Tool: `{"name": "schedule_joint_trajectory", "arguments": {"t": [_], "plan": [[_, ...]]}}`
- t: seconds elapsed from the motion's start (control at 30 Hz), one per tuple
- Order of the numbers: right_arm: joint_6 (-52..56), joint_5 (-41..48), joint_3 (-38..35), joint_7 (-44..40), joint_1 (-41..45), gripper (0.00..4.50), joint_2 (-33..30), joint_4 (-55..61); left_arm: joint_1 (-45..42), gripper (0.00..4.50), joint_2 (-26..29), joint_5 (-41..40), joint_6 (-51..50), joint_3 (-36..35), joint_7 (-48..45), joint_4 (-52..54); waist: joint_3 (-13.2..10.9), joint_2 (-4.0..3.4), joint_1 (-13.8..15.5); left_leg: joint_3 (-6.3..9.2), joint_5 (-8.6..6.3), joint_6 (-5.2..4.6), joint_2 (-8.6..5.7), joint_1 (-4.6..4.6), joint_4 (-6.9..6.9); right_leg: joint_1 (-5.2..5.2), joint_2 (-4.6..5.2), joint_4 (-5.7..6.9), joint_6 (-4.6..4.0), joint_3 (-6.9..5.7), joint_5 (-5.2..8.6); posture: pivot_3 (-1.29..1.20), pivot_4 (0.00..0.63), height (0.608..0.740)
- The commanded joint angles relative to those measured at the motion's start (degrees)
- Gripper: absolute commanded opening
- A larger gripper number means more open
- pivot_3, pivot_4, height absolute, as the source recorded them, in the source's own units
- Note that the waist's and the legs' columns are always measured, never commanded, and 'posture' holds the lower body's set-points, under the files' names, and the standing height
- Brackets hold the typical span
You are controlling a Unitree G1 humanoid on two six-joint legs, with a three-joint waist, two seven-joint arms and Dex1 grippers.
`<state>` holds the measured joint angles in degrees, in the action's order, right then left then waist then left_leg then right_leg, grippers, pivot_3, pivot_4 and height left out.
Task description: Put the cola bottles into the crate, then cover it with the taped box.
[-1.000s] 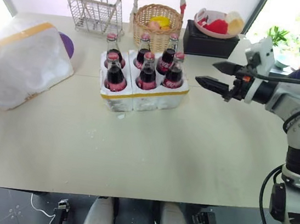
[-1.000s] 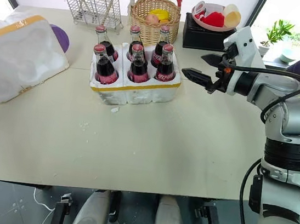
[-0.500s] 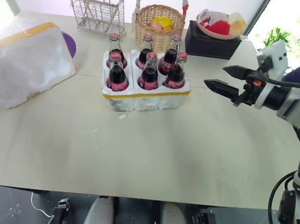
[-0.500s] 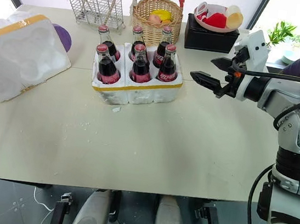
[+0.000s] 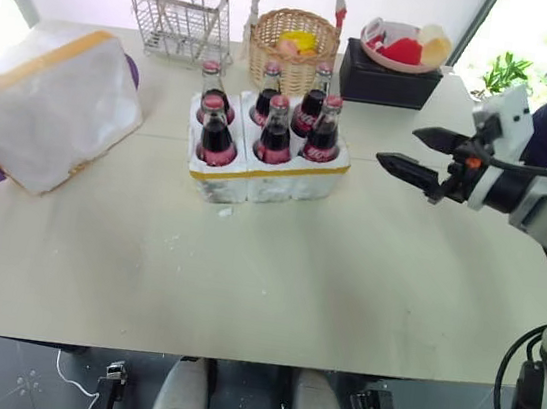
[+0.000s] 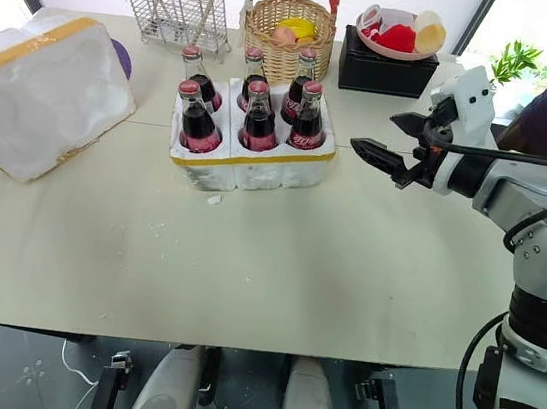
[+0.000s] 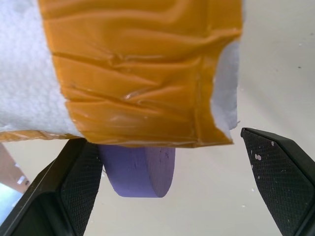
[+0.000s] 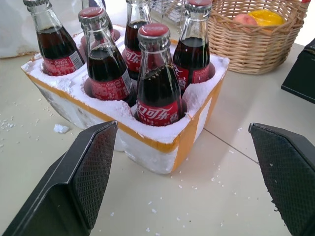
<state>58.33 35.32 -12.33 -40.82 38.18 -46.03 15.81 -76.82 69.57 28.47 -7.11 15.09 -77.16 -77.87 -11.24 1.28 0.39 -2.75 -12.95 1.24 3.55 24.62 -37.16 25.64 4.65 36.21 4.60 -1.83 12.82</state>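
Task progress. All six cola bottles (image 5: 268,128) stand in the wells of the crate (image 5: 267,175), upper centre of frame: loading looks done. The taped box (image 5: 50,104) rests tilted at upper left, well apart; covering remains. The right gripper (image 5: 416,155), jaws apart and empty, hangs right of the crate. The left gripper (image 7: 172,191), jaws apart, faces the box's taped corner.

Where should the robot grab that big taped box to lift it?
Probably by its two opposite side walls, one gripper each: the box is too wide for one gripper and lies tilted on a purple disc. The open left gripper is already at its taped corner; the open right gripper would take the bottle-facing wall.
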Motion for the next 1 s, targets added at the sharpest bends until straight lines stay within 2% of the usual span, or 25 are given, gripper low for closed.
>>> {"name": "schedule_joint_trajectory", "arguments": {"t": [0.03,0.17,0.4,0.7,1.0], "plan": [[-0.39,3.04,-3.62,-2.08,-0.09,4.37,-2.72,3.65,-1.47,4.50,1.59,1.42,-0.04,0.64,0.89,0.10,0.00,0.00,-0.05,0.00,0.00,0.00,0.00,0.00,0.00,0.00,-0.01,0.00,0.00,0.00,0.00,0.00,0.150,0.740],[-0.91,6.48,-5.47,-4.23,-1.27,4.37,-3.57,5.74,0.43,4.50,3.49,3.94,3.17,2.84,-2.81,0.26,0.01,0.02,-0.15,0.00,0.00,0.00,0.00,0.00,0.00,0.00,-0.01,0.00,0.00,0.00,0.00,0.00,0.150,0.740],[-2.03,11.16,-6.76,-7.65,-3.41,4.37,-4.64,9.10,2.25,4.50,4.42,3.58,4.17,1.87,1.53,0.02,0.02,0.04,-0.19,0.01,0.00,0.00,0.03,-0.01,-0.02,0.00,-0.01,0.03,0.00,-0.01,0.00,0.00,0.150,0.740],[-2.92,12.00,-5.65,-7.30,-3.30,4.37,-5.26,8.82,2.53,4.50,1.44,0.57,1.62,-1.95,9.41,-0.55,0.03,0.05,0.14,0.01,0.00,0.00,0.02,-0.01,-0.09,-0.03,-0.01,0.05,0.01,0.00,-0.01,0.00,0.150,0.740],[-3.05,12.13,-6.20,-7.13,-3.36,4.37,-6.31,8.77,3.38,4.50,-1.40,-1.91,-2.20,-4.70,10.52,-0.88,0.04,0.06,0.16,0.00,0.00,0.00,0.01,-0.01,-0.10,-0.03,-0.02,0.08,0.02,0.00,-0.02,0.00,0.150,0.740]]}}
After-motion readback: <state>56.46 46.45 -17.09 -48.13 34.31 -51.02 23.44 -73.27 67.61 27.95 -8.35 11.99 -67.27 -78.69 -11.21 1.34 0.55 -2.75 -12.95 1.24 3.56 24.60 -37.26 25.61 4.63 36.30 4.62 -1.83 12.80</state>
